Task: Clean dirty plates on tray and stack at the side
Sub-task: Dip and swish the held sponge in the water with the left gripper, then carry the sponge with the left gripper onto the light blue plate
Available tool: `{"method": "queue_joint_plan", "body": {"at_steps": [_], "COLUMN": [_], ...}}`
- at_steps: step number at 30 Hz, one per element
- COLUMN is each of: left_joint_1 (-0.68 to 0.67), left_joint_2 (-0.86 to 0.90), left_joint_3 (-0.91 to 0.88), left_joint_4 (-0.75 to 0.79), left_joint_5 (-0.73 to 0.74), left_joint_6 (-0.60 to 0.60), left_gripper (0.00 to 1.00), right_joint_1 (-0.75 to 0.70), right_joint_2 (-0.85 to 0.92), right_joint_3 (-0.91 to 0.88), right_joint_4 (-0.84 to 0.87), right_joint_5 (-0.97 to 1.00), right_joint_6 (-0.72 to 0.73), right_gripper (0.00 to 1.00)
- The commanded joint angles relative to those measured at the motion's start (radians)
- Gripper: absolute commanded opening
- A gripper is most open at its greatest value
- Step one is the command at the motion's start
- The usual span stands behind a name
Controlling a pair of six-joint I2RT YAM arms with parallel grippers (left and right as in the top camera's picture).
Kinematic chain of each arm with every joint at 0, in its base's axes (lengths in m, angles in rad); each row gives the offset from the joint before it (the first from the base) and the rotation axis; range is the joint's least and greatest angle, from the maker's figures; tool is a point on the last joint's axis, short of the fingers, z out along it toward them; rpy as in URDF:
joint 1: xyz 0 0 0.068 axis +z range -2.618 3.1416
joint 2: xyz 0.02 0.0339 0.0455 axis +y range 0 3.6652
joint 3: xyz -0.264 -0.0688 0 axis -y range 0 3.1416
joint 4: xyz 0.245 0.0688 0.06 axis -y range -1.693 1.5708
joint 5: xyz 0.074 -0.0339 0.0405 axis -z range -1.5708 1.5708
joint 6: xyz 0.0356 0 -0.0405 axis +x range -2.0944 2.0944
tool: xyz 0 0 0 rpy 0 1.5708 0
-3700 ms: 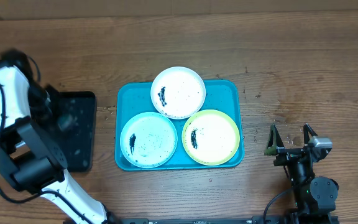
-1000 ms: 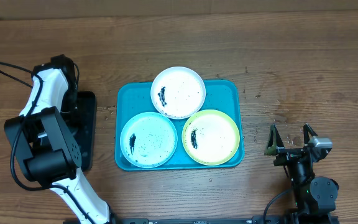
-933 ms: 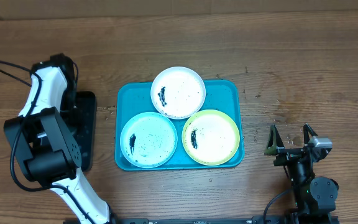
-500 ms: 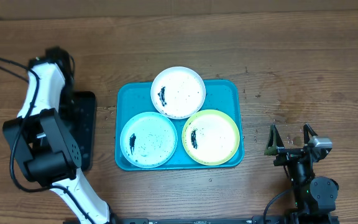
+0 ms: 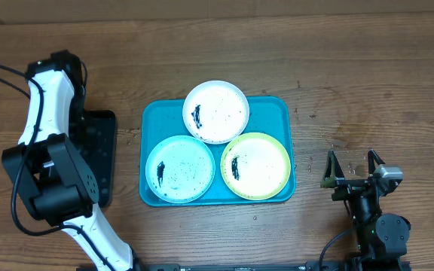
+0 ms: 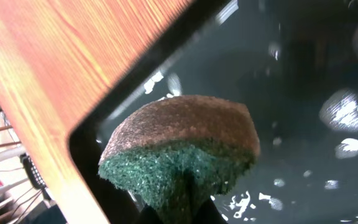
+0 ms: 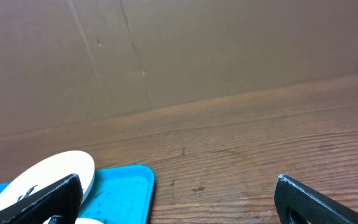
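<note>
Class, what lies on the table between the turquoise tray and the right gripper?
Nothing but bare wooden table lies between the tray and the right gripper; the overhead view shows this.

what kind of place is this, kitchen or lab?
Likely a lab tabletop robot rig, not a kitchen: bare wooden table, cardboard-like backdrop, smeared plates staged on a turquoise tray.

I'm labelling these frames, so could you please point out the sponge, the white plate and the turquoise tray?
sponge [image 6: 184, 127], left wrist view, brown top face.
white plate [image 5: 218, 111], overhead view, plate centre.
turquoise tray [image 5: 272, 114], overhead view, bare upper-right corner.
</note>
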Motion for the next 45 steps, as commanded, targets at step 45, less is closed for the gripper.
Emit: {"method": "queue_joint_plan", "body": {"at_steps": [45], "left_joint_1": [-0.610], "left_joint_2": [-0.229], "left_joint_3": [-0.246], "left_joint_4": [0.040], "left_joint_5": [0.699], "left_joint_6": [0.164], "left_gripper": [0.04], "right_joint_1": [-0.002], "right_joint_2": [-0.010], "right_joint_3": [-0.010], "right_joint_4": [0.006], "right_joint_5": [0.006], "right_joint_6": [-0.007], "right_gripper": [1.00]}}
